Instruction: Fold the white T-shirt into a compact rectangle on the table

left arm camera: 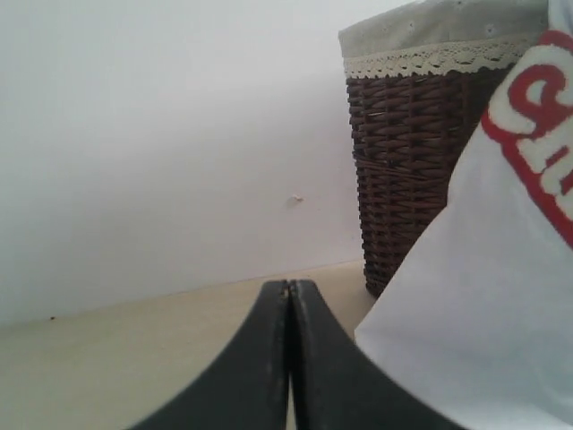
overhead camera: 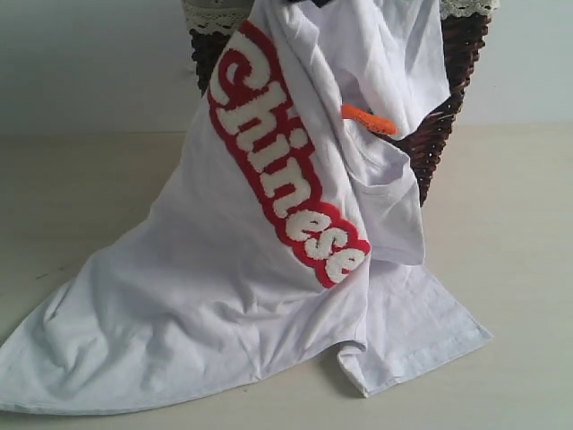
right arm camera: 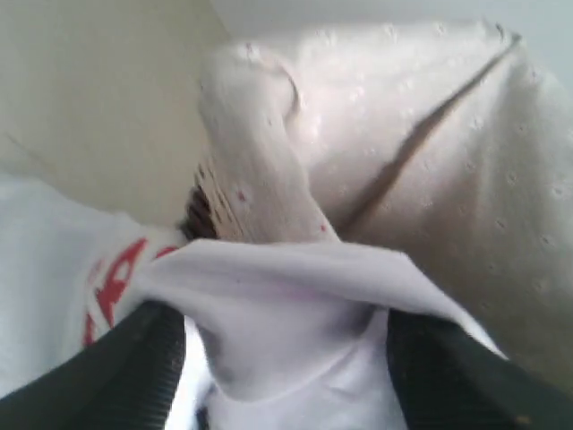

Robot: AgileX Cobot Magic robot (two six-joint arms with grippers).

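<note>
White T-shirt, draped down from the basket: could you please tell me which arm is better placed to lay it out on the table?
Right, probably. The right gripper has the white T-shirt bunched between its jaws, up by the basket. The left gripper is shut on nothing, beside the cloth.

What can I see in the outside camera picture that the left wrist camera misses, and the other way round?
Only the exterior view shows the orange neck tag, the whole "Chinese" patch and the white T-shirt trailing across the table. Only the left wrist view shows the left hand, its black fingers pressed together, holding nothing. Both show the wicker basket, some shirt, table and the pale wall.
</note>
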